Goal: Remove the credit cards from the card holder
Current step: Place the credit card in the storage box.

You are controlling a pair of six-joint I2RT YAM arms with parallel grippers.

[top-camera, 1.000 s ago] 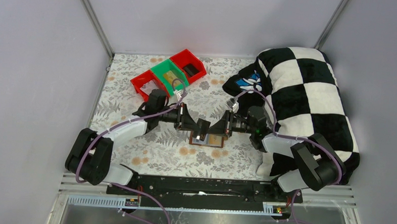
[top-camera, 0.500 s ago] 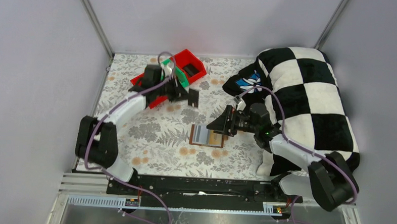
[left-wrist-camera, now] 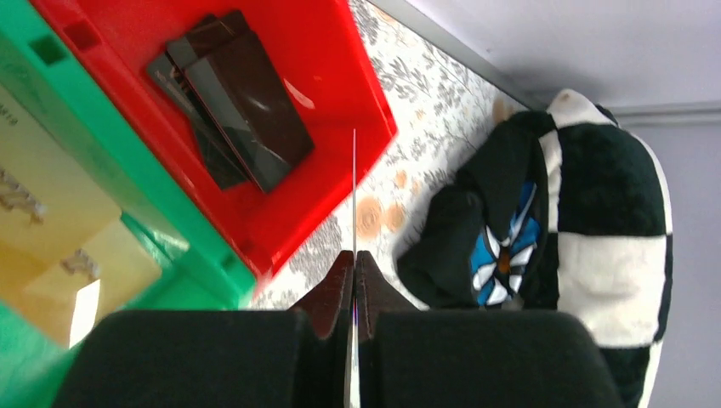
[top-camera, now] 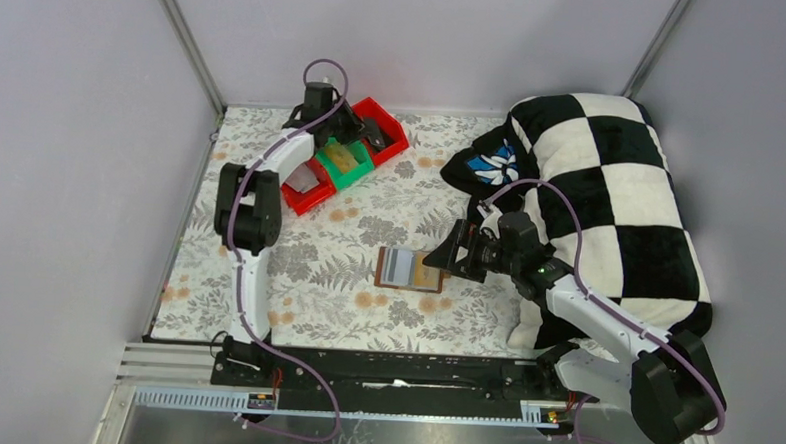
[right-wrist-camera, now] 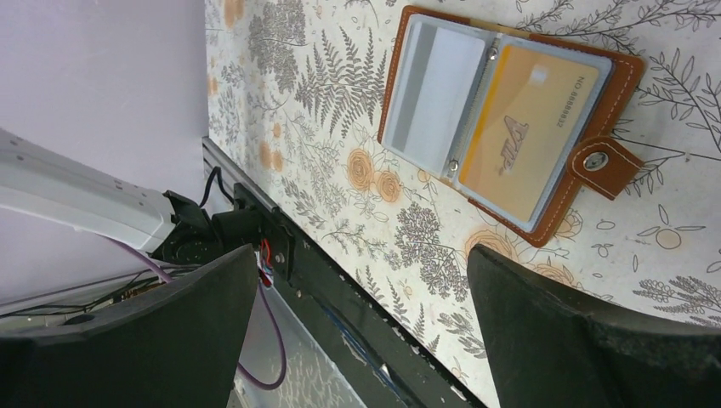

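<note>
The brown card holder (top-camera: 410, 270) lies open on the floral cloth; the right wrist view shows the card holder (right-wrist-camera: 625, 72) with a grey credit card (right-wrist-camera: 432, 89) in its left sleeve and a yellow one (right-wrist-camera: 520, 136) in its right. My right gripper (right-wrist-camera: 361, 323) is open and empty, just right of the holder, as the top view also shows the right gripper (top-camera: 450, 255). My left gripper (left-wrist-camera: 354, 263) is shut on a thin credit card (left-wrist-camera: 354, 187) seen edge-on. It hangs over the far red bin (left-wrist-camera: 340, 76), where the left gripper (top-camera: 366, 133) also shows from above.
Dark cards (left-wrist-camera: 242, 106) lie in the far red bin. The green bin (top-camera: 340, 158) beside it holds yellow cards (left-wrist-camera: 47, 204), and another red bin (top-camera: 293, 178) follows on the left. A black-and-white checkered pillow (top-camera: 610, 201) fills the right side.
My left arm swung from the card holder back to the far red bin with a card pinched. My right gripper opened and drew back to the right of the holder.
</note>
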